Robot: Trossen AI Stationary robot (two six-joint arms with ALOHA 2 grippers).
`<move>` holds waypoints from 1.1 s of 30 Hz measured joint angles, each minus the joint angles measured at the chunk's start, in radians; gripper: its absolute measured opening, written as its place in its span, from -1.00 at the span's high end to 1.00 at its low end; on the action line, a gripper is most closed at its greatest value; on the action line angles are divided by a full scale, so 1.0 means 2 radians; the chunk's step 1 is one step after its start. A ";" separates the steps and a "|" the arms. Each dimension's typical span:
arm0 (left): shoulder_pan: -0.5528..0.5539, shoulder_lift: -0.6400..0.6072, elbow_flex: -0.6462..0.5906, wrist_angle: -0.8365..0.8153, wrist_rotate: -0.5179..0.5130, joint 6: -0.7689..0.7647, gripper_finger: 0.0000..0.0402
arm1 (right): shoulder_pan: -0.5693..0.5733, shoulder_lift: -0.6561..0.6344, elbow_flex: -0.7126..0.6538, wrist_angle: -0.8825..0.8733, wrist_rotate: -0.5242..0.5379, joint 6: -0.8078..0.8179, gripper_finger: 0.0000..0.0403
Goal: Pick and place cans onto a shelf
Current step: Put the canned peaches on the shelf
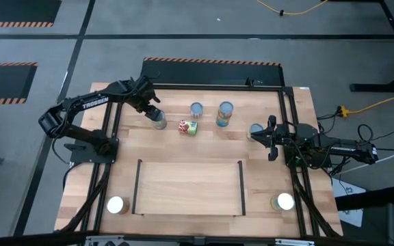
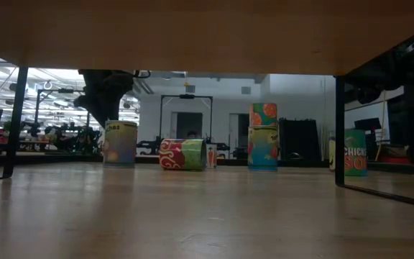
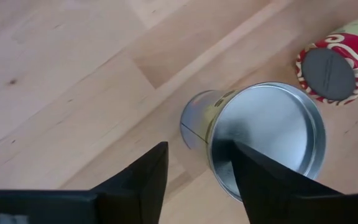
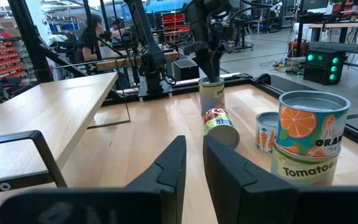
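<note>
Left tool (image 1: pixel 157 117), fingers apart astride upright can (image 1: pixel 159 120) at the table's (image 1: pixel 183 147) far side, gripping nothing; toppled can (image 1: pixel 187 127) just beside; shelf (image 1: pixel 189 188) near, bare; right tool (image 1: pixel 271 140) narrow-gapped, empty.

My high view looks straight down on the whole table (image 1: pixel 204 171); the low view sits at tabletop height, facing the room; the left wrist view hangs close above one upright can (image 3: pixel 266 140), seemingly the one (image 4: pixel 211 93) my right wrist view sees farther off.
</note>
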 joint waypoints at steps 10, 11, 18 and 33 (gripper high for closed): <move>0.000 0.000 -0.001 0.000 -0.001 0.000 0.53 | 0.000 0.000 0.000 0.000 0.000 0.000 0.70; 0.000 0.000 -0.001 0.000 -0.001 0.000 0.57 | 0.000 0.000 0.000 0.000 0.000 0.000 0.70; 0.000 0.000 -0.001 -0.001 -0.006 -0.001 0.87 | 0.000 0.000 0.000 0.000 0.000 0.000 0.70; 0.000 -0.010 -0.003 0.005 -0.008 0.000 0.99 | 0.000 0.000 0.000 0.000 0.000 0.000 0.70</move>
